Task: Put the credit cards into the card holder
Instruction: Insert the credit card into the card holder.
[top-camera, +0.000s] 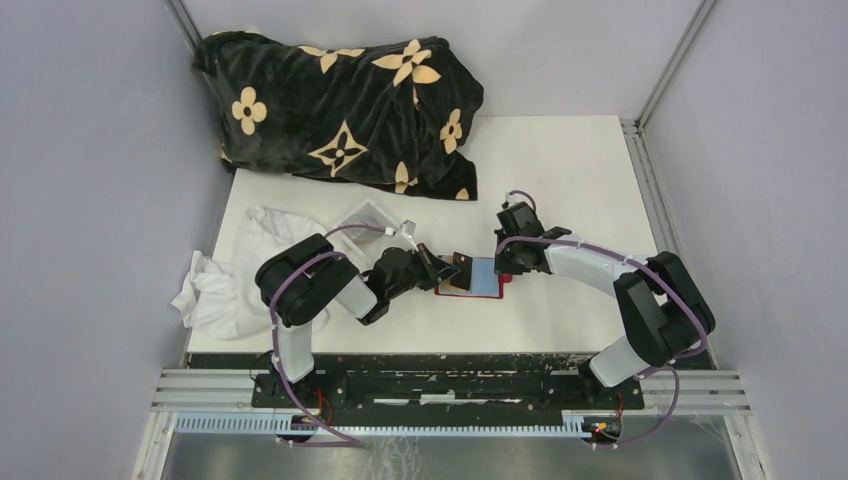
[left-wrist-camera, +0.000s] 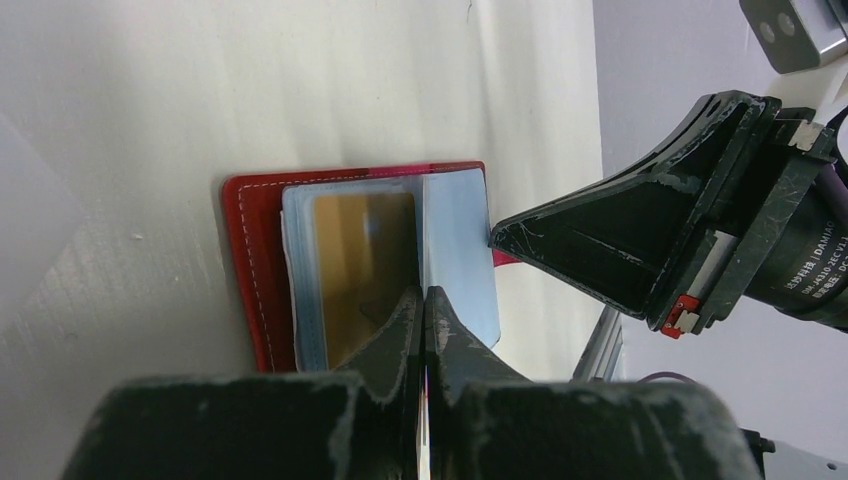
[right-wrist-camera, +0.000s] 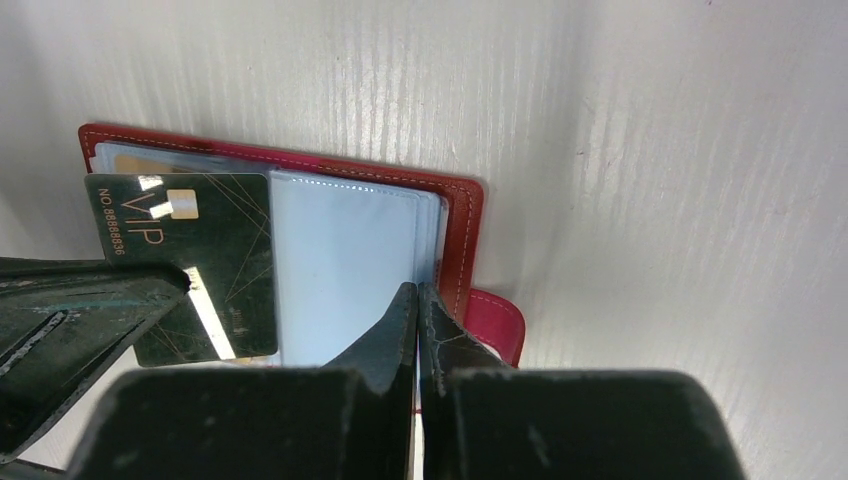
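The red card holder (top-camera: 503, 293) lies open on the white table, its light-blue sleeve pages (right-wrist-camera: 340, 270) facing up. A yellow-orange card (left-wrist-camera: 360, 260) sits inside a sleeve on its left half. My left gripper (top-camera: 447, 270) is shut on a dark grey "VIP" credit card (right-wrist-camera: 190, 265) and holds it over the left half of the holder (right-wrist-camera: 462, 240). That card shows edge-on between my left fingers (left-wrist-camera: 424, 300). My right gripper (top-camera: 503, 265) is shut, with its tips (right-wrist-camera: 417, 292) at the right edge of the sleeve pages, beside the red snap tab (right-wrist-camera: 495, 320). It also shows in the left wrist view (left-wrist-camera: 495, 235).
A black blanket with tan flowers (top-camera: 340, 100) covers the back left. A crumpled white cloth (top-camera: 235, 270) lies left of the left arm and a clear plastic box (top-camera: 370, 220) behind it. The table's near edge (top-camera: 450, 352) is close below the holder.
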